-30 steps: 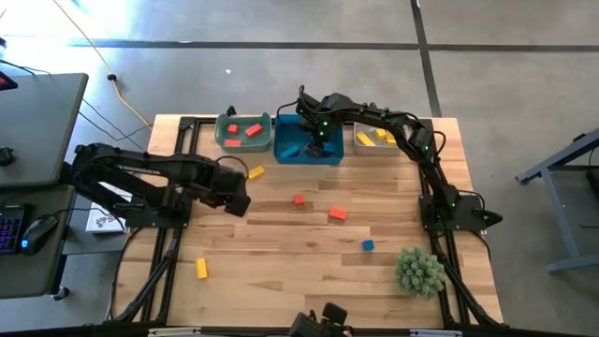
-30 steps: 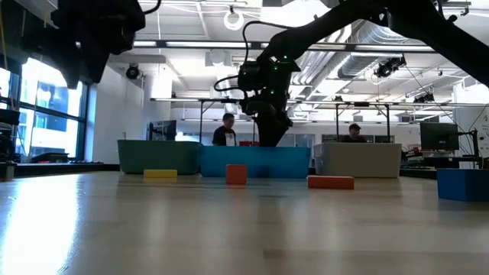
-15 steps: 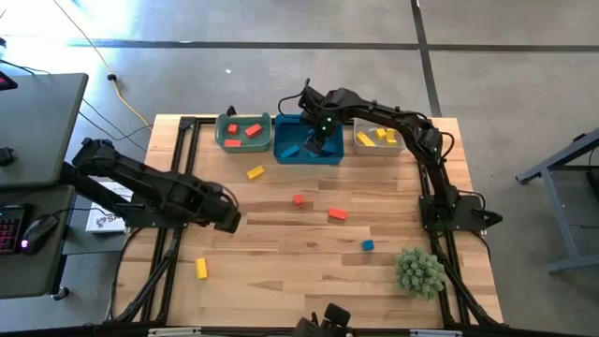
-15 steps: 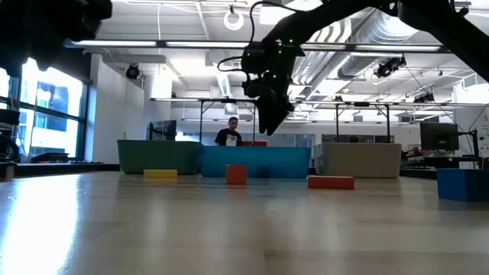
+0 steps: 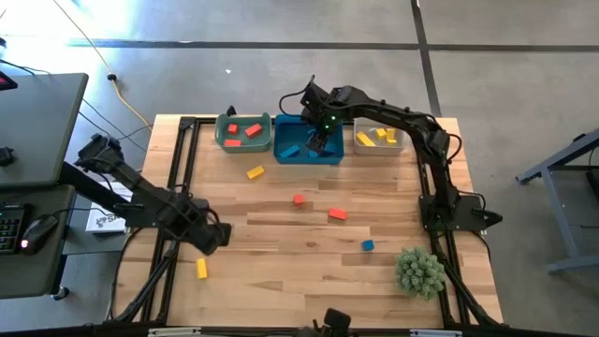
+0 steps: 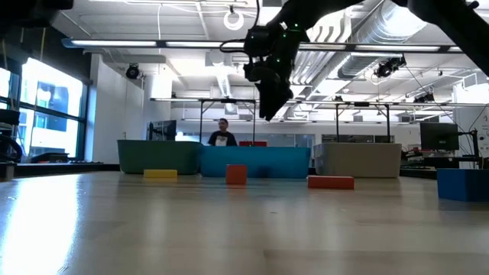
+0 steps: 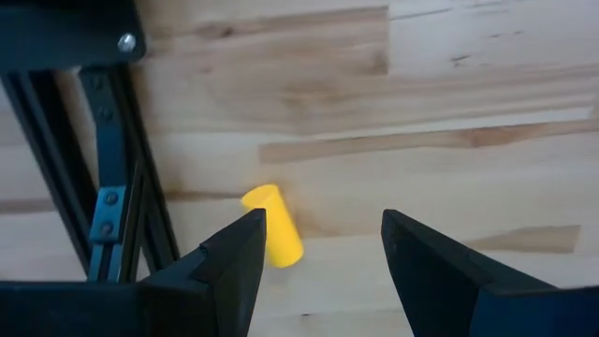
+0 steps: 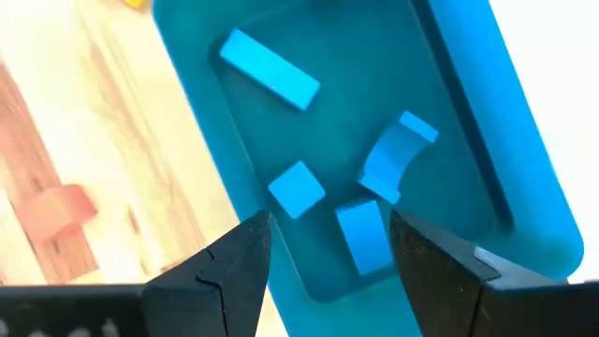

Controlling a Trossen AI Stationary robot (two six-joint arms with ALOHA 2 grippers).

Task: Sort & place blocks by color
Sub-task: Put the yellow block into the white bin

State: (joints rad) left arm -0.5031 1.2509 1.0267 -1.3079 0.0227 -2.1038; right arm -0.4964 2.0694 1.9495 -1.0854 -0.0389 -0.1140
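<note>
Near table's front-left edge: left pincer (image 5: 213, 236) released, empty, just behind yellow bar (image 5: 201, 269); bar's long axis running front-to-back. Far nearer than right pincer (image 5: 318, 142), also released, over blue bin (image 5: 281, 154).

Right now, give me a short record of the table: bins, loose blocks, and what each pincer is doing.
bins: green bin holds red blocks, blue bin holds blue blocks, grey bin holds yellow blocks
loose blocks: two yellow, two red, one blue
left pincer: open, empty, above the near yellow block
right pincer: open, empty, over the blue bin
</note>
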